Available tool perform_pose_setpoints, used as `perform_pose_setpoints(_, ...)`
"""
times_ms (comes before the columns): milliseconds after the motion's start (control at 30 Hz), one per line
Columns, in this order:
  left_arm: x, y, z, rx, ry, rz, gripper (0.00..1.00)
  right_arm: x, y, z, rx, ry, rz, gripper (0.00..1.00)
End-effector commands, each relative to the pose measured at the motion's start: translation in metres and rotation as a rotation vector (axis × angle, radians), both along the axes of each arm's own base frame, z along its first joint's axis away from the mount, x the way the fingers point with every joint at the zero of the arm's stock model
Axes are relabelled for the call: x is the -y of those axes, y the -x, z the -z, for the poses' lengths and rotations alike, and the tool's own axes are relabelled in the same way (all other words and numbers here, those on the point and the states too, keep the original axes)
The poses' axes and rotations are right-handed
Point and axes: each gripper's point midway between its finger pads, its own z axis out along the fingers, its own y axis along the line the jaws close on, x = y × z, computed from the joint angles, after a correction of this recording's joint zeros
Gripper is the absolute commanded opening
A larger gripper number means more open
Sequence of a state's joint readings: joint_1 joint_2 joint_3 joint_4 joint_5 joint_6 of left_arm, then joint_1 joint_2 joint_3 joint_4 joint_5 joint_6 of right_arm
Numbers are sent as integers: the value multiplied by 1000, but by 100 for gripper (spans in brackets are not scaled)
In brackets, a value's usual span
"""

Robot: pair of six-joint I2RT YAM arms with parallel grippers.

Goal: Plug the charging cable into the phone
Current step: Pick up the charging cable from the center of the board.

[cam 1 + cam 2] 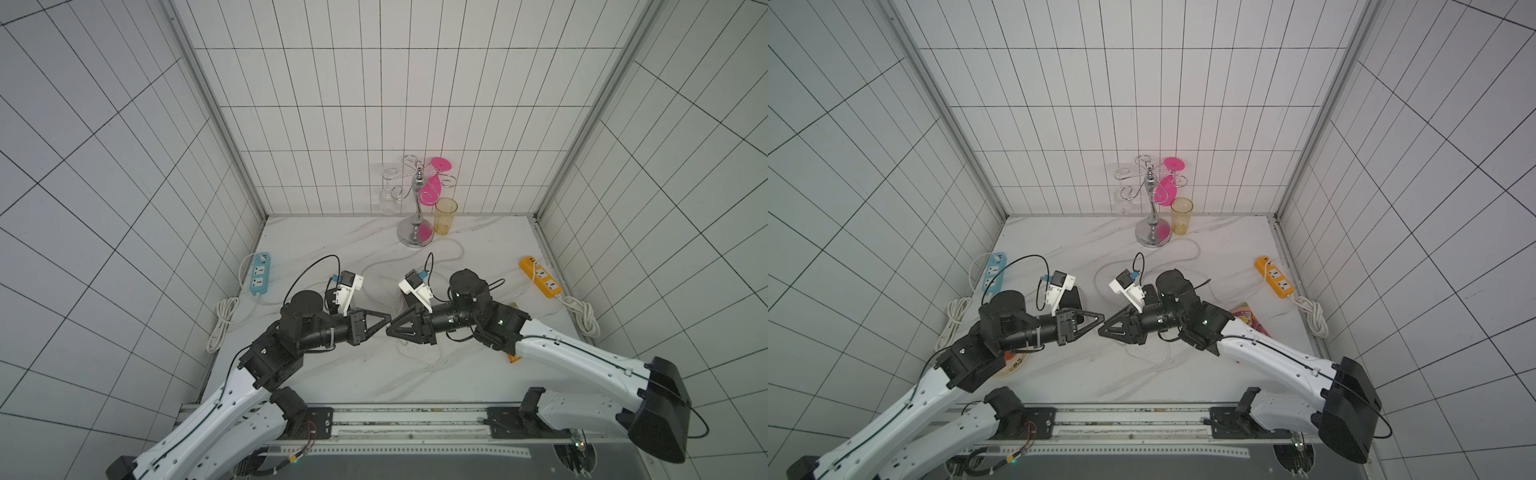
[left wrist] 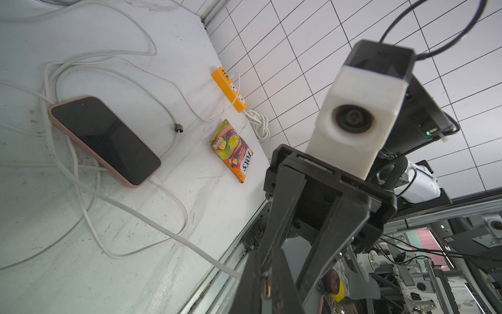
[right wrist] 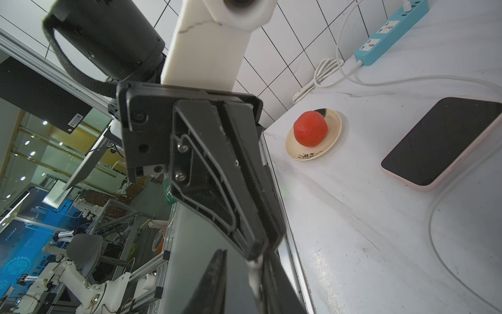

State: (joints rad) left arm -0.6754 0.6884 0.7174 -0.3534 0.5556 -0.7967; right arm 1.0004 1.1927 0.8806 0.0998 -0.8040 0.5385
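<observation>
Where the two arms meet, nose to nose, they hang over the middle of the table (image 1: 332, 374): left arm (image 1: 232, 399) and right arm (image 1: 582, 357), both reaching inward from the front rail. At the back wall stands a rack (image 1: 417, 208) with a cup (image 1: 445, 216) beside it. A blue strip (image 1: 259, 274) lies by one side wall and an orange strip (image 1: 540, 276) by the other. The phone (image 2: 104, 138) lies flat, screen up, mid-table just behind the grippers, resting on loops of the cable (image 2: 152, 220). The left gripper (image 1: 386, 318) is pressed together on the cable just behind its plug (image 2: 266, 285), held clear of the table and apart from the phone. The right gripper (image 1: 392, 329) sits at the same spot, its jaws either side of the cable; whether they pinch it I cannot tell.
</observation>
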Motion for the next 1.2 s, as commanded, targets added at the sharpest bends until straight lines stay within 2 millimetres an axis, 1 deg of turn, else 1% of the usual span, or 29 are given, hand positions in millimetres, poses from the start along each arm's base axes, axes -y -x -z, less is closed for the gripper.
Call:
perform_pose_setpoints(0, 0, 4, -6, 26, 30, 12, 0, 1, 0, -18, 21, -59, -14, 19)
perform_pose_setpoints(233, 1, 3, -3, 12, 32, 7, 0, 0, -1, -17, 9, -68, -9, 10)
perform_pose_setpoints(367, -1, 1, -1, 3, 30, -8, 0, 0, -1, -18, 1, -76, -6, 0)
perform_pose_setpoints(433, -1, 0, -1, -1, 28, -18, 1, 0, -2, -18, 2, -77, 1, 0)
perform_pose_setpoints(467, -3, -1, 0, -7, 21, -29, 10, 0, -4, -17, 2, -76, 10, 0)
perform_pose_setpoints(500, -5, -3, 1, -15, 6, -51, 22, 1, -4, -16, 4, -75, 17, 0)
perform_pose_setpoints(567, -13, -11, 4, -31, -31, -119, 63, 2, -7, -12, 9, -64, 35, 0)
perform_pose_setpoints(600, -20, -16, 5, -43, -57, -172, 80, 3, -8, -10, 10, -56, 44, 0)
perform_pose_setpoints(633, -28, -23, 8, -57, -85, -239, 87, 5, -9, -6, 12, -45, 51, 0)
perform_pose_setpoints(667, -40, -29, 10, -71, -115, -319, 90, 7, -10, -2, 18, -35, 60, 0)
perform_pose_setpoints(700, -51, -35, 12, -82, -140, -395, 96, 8, -12, 4, 25, -16, 73, 0)
perform_pose_setpoints(733, -65, -42, 13, -94, -162, -480, 98, 11, -13, 11, 30, 11, 88, 0)
perform_pose_setpoints(767, -80, -47, 18, -119, -195, -566, 99, 13, -16, 18, 33, 36, 108, 0)
perform_pose_setpoints(800, -94, -52, 23, -147, -229, -644, 99, 16, -17, 25, 33, 57, 122, 0)
perform_pose_setpoints(833, -107, -57, 33, -190, -281, -705, 99, 19, -19, 33, 32, 75, 140, 0)
perform_pose_setpoints(867, -114, -61, 43, -237, -323, -734, 99, 21, -20, 37, 31, 86, 152, 0)
perform_pose_setpoints(900, -118, -64, 54, -285, -365, -751, 99, 23, -20, 42, 27, 96, 161, 0)
perform_pose_setpoints(967, -121, -70, 83, -390, -460, -754, 99, 25, -21, 49, 21, 111, 173, 0)
perform_pose_setpoints(1000, -126, -73, 100, -452, -520, -778, 99, 26, -21, 51, 18, 118, 178, 0)
perform_pose_setpoints(1033, -135, -74, 116, -515, -589, -815, 99, 27, -21, 53, 14, 124, 182, 0)
perform_pose_setpoints(1167, -151, -87, 157, -673, -756, -852, 99, 29, -22, 56, 11, 134, 191, 0)
